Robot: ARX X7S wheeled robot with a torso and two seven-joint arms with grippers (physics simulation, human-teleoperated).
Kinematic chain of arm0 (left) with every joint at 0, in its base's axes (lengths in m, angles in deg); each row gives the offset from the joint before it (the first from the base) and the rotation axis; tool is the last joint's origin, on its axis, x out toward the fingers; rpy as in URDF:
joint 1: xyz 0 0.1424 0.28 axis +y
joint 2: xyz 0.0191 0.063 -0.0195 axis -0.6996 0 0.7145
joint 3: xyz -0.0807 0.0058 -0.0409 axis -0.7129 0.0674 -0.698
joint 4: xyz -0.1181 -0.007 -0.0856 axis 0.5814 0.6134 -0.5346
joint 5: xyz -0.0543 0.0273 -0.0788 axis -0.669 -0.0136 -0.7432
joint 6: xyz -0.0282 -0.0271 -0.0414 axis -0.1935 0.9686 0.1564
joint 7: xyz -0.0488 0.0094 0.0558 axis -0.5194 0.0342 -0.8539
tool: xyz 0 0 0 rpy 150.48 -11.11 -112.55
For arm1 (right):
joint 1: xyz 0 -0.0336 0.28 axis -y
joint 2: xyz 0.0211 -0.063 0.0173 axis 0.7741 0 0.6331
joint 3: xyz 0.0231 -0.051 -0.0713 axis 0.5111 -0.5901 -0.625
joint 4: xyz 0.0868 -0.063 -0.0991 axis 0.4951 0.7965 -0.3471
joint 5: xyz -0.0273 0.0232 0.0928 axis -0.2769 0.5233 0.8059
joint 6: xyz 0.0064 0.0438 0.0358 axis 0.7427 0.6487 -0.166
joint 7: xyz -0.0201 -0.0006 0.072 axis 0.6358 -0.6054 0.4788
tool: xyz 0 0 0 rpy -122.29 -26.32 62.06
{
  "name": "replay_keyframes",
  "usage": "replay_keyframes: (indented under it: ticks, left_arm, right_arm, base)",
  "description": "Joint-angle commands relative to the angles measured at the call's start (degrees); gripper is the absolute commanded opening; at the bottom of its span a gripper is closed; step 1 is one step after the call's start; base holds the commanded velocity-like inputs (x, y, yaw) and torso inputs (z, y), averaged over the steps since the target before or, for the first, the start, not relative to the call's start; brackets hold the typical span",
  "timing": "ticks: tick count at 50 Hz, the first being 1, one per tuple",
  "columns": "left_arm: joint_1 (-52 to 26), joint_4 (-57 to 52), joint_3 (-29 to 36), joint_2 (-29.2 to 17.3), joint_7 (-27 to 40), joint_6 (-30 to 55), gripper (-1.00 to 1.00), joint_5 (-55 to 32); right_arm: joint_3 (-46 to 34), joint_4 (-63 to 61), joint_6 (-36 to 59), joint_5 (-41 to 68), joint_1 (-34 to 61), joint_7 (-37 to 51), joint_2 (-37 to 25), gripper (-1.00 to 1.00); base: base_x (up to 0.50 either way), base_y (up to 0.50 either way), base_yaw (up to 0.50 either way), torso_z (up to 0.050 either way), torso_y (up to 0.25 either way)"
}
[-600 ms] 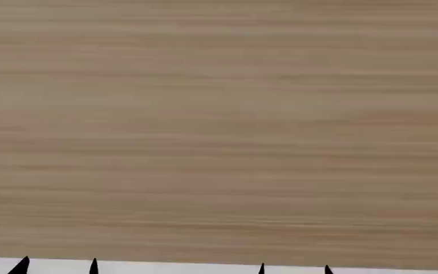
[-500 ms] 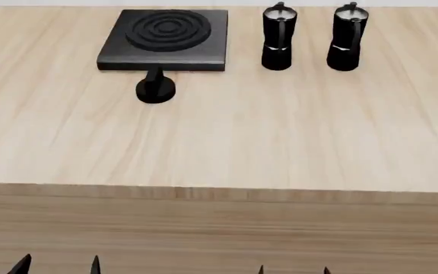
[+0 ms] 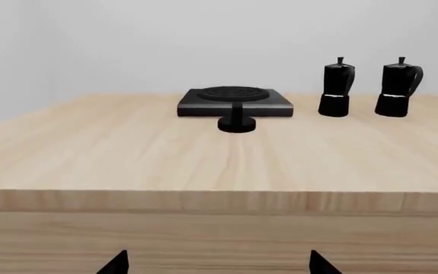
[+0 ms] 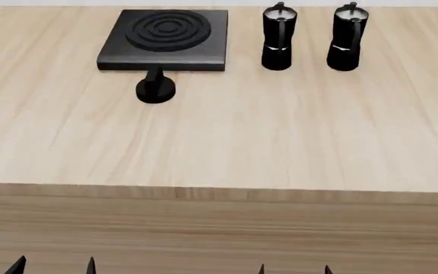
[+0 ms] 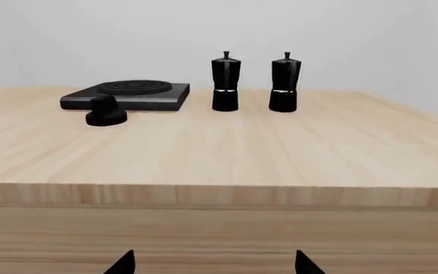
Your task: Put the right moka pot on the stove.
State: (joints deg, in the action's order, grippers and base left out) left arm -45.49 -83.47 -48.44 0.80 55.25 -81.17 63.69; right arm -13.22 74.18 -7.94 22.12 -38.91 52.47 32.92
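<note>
Head view: the right moka pot (image 4: 347,37) stood upright at the table's (image 4: 227,142) far edge, right of its twin (image 4: 278,37) and the stove (image 4: 165,39). Left wrist view: left gripper (image 3: 217,264) tips apart, empty. Right wrist view: right gripper (image 5: 214,262) likewise spread.

Lighting was bright, even and diffuse; the renders were sharp at this moment, with only faint soft shadows on the table (image 4: 280,142).

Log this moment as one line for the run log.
stage: start | right moka pot: upright on table, untouched | stove: bare | left claw: open | right claw: open
</note>
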Motion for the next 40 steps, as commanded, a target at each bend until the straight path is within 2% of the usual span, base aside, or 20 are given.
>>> replay_keyframes:
  ticks: [1,4,12,40]
  left_arm:
    - [0.2,0.4,1.2,-0.9,1.5,-2.4,1.0,-0.7]
    - [0.6,-0.3,1.0,-1.3,0.1,-3.1,1.0,-3.4]
    - [0.9,-0.9,1.4,-1.8,1.0,-4.0,1.0,-3.9]
    - [0.6,-0.3,3.5,-3.5,2.7,-4.3,1.0,-5.3]
  right_arm:
    - [-1.2,0.0,-0.3,0.8,0.1,1.1,-1.1,1.0]
    - [-1.5,-0.2,0.0,1.0,0.0,1.4,-1.3,1.0]
    - [-2.0,-0.9,0.5,1.3,-0.2,2.2,-1.8,1.0]
    - [-4.3,-0.6,1.5,1.8,0.3,4.6,-3.5,1.0]
  base:
    - [0.0,0.0,0.0,0.0,0.0]
    - [0.0,0.0,0.0,0.0,0.0]
    - [0.0,0.0,0.0,0.01,0.0]
    - [0.0,0.0,0.0,0.05,0.0]
